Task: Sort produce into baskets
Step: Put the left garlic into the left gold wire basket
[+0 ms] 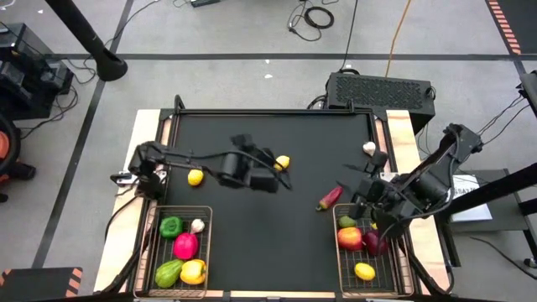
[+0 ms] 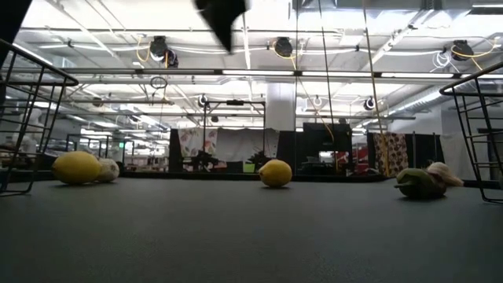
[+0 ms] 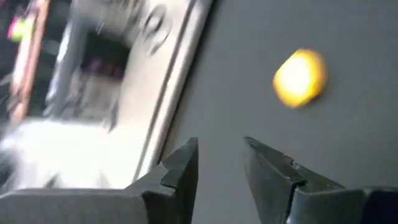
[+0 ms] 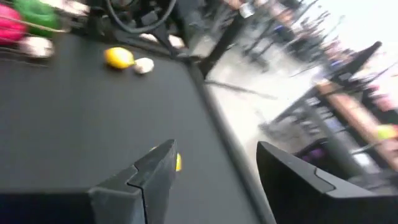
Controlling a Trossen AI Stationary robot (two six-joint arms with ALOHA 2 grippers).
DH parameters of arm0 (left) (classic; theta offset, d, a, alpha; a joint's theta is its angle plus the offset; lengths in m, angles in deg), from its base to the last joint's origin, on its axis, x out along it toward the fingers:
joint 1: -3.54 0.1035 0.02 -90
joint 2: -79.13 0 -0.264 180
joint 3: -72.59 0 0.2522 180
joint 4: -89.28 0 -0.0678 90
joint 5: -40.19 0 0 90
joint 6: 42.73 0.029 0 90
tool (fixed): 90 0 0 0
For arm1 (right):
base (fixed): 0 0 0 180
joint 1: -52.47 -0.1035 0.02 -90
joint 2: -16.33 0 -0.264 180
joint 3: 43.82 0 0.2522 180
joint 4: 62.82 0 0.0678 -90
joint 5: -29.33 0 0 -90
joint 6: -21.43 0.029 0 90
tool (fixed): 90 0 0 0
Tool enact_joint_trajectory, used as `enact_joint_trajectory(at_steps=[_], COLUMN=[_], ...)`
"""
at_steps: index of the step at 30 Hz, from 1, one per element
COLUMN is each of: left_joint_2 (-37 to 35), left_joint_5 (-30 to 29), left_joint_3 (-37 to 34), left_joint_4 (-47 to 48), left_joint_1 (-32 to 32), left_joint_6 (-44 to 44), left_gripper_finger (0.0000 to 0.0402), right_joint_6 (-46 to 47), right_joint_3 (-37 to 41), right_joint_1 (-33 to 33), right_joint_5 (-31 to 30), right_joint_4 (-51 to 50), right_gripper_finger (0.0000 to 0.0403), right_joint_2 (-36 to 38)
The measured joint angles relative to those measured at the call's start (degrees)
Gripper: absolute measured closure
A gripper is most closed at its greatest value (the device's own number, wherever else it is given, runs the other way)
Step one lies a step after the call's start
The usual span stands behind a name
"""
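My left gripper (image 1: 281, 180) hangs open and empty over the mat's middle, and a yellow lemon (image 1: 283, 162) lies just beyond it; its wrist view shows the open gripper (image 3: 221, 155) with that lemon (image 3: 300, 78) ahead. My right gripper (image 1: 351, 186) is open wide (image 4: 211, 162) and empty above the mat's right part, near a dark red chili (image 1: 330, 197) lying on the mat. A second lemon (image 1: 195, 177) lies at the left. A white garlic bulb (image 1: 369, 148) lies at the far right. The left basket (image 1: 206, 243) and the right basket (image 1: 337, 252) each hold several pieces.
In the right wrist view another garlic bulb (image 4: 144, 65) lies beside the left lemon (image 4: 119, 57); the low view shows it too (image 2: 106, 169). Both baskets stand at the near edge, in the left and right corners. Bare black mat (image 1: 268, 243) lies between them.
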Motion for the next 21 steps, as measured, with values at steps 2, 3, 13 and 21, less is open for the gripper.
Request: enact_joint_trajectory(at_steps=[2,3,13,21], left_joint_2=[-1.72,-2.52,-12.65,-32.23], left_joint_5=[-0.55,-0.65,9.11,12.97], left_joint_3=[-1.49,-2.58,-23.12,-40.05], left_joint_4=[6.73,8.28,8.27,2.90], left_joint_1=[2.13,3.29,9.07,9.53], left_joint_6=[-4.46,-6.14,-11.85,-12.11], left_gripper_finger=[0.0269,0.0269,0.0269,0.0269], right_joint_6=[-1.59,-1.99,-0.07,-0.75], right_joint_3=[1.35,1.92,4.27,4.33], right_joint_1=[0.60,1.01,5.17,9.10], right_joint_5=[-3.30,-4.06,-3.00,3.93], right_joint_4=[0.31,0.14,-0.12,4.38], right_gripper_finger=[0.0190,0.0190,0.0190,0.0190], right_joint_2=[0.07,0.07,0.05,0.05])
